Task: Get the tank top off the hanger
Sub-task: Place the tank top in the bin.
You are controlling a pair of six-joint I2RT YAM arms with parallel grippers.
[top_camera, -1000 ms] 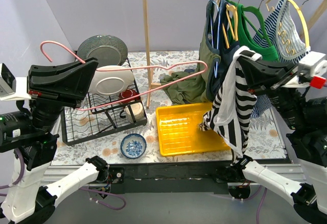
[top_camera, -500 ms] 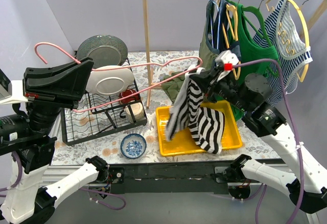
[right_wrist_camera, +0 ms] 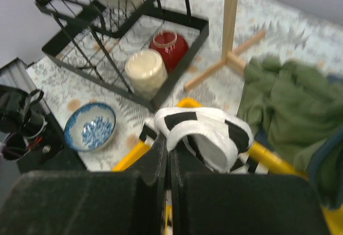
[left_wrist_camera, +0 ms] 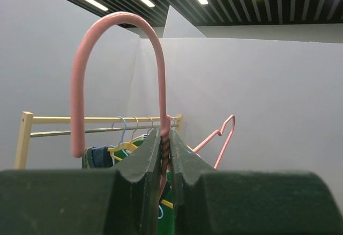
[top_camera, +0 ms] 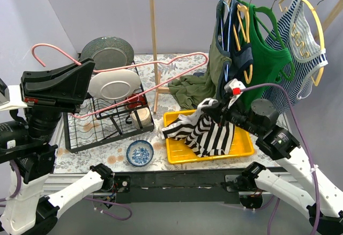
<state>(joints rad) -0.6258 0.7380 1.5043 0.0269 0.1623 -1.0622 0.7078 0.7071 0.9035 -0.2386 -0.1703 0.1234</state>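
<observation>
1. Right gripper (right_wrist_camera: 170, 150): jaws pinched tight on a fold of the black-and-white striped tank top (right_wrist_camera: 206, 133). The cloth bunches over the fingertips.
2. From above, this gripper sits low over the yellow tray (top_camera: 244, 137). The tank top hangs from it, and its lower folds lie in the tray, one end reaching toward the tray's left rim.
3. Left gripper (left_wrist_camera: 166, 157): jaws closed on the neck of the pink hanger (left_wrist_camera: 80, 85), just under the hook. The hook stands upright above the fingers.
4. The hanger is held high on the left, above the black dish rack (top_camera: 102, 133). Its wire frame stretches right, crossing in front of the post of the wooden clothes rail (top_camera: 153, 31). Hanger and tank top are well apart.
5. A white plate (top_camera: 112, 85) leans in the rack, and a blue patterned bowl (top_camera: 140, 153) sits just in front of it.
6. A crumpled olive garment (top_camera: 190, 87) lies on the table behind the tray. More tops hang on the rail at right.
</observation>
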